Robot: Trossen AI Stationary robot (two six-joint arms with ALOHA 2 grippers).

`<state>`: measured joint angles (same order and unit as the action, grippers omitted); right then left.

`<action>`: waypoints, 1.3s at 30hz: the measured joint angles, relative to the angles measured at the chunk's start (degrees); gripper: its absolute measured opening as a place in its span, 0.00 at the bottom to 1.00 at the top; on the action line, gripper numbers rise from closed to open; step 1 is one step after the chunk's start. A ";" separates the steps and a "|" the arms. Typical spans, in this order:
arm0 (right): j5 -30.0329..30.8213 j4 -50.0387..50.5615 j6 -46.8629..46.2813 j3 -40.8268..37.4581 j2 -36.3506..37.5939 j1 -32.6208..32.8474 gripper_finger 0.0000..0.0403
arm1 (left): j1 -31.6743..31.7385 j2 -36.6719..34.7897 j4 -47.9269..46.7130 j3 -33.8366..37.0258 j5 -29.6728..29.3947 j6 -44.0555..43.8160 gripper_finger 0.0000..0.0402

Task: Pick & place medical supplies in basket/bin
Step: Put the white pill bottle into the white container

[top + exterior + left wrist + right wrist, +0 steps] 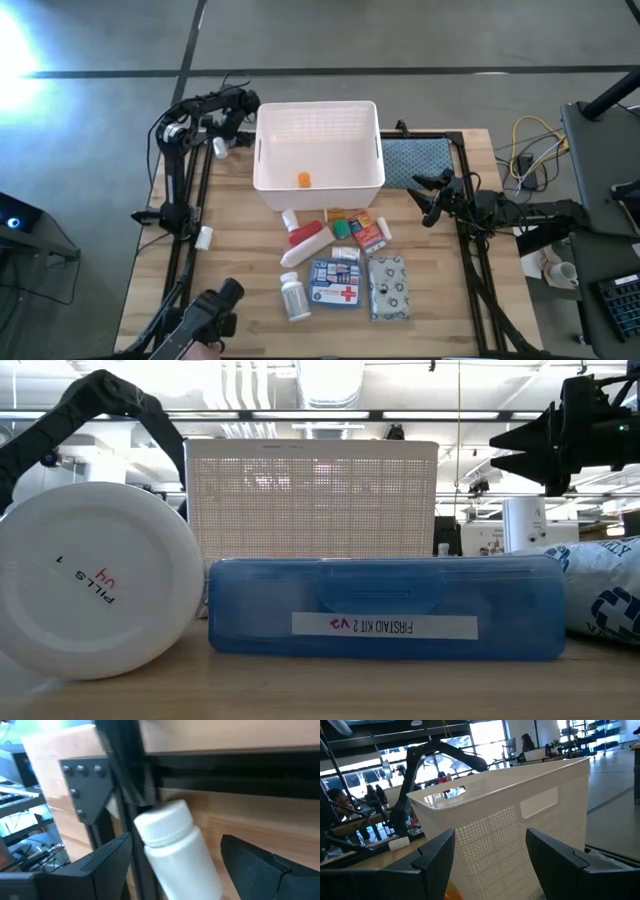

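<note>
Pale wooden desk (220, 300) with a black frame, seen from above, carrying a white rectangular plastic basket (318, 180) with slotted walls as the landmark. Inside the basket lies a small orange vial (303, 179). On the near side of the basket, apart from it, the other supplies are grouped: a red-white tube (306, 242), a small green box (342, 228), a small red box (368, 233), a blue first-aid pouch with a red cross (335, 283), a grey patterned packet (388, 287) and a white cylindrical pill bottle (293, 297) lying on its side. A blue-grey folded cloth (418, 163) lies just beside the basket's right wall.

Left gripper (226, 143) is beyond the basket's left wall, near the desk's far left corner; in the left wrist view its dark fingers (260, 865) stand open on either side of a second white bottle (177, 847), with gaps visible on both sides. Right gripper (428, 198) hangs to the right of the basket, over the near edge of the cloth; in the right wrist view its fingers (437, 852) are spread apart, holding nothing, and face the basket wall.
</note>
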<state>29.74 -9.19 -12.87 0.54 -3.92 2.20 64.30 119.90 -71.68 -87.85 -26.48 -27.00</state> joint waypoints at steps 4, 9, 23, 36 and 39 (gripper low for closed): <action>0.27 0.02 0.01 0.00 -0.13 0.00 0.58 | 0.03 -0.02 1.05 0.31 0.21 -0.05 0.70; 0.33 0.16 1.30 0.00 -0.31 0.00 0.58 | 0.38 -0.14 2.32 1.64 2.43 -0.07 0.64; 0.48 0.17 1.52 0.00 -0.33 0.00 0.58 | 0.31 -0.73 5.06 1.55 6.81 0.54 0.48; 3.76 0.06 4.32 0.00 -0.33 0.02 0.58 | 0.37 -14.76 9.35 1.66 6.40 -0.13 0.45; 3.93 0.04 5.23 0.00 -0.33 0.02 0.58 | 0.36 -19.66 10.32 1.66 6.34 -0.99 0.45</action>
<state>33.67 -9.15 -7.64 0.54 -4.25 2.22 64.66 100.24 -61.36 -86.19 -20.14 -27.99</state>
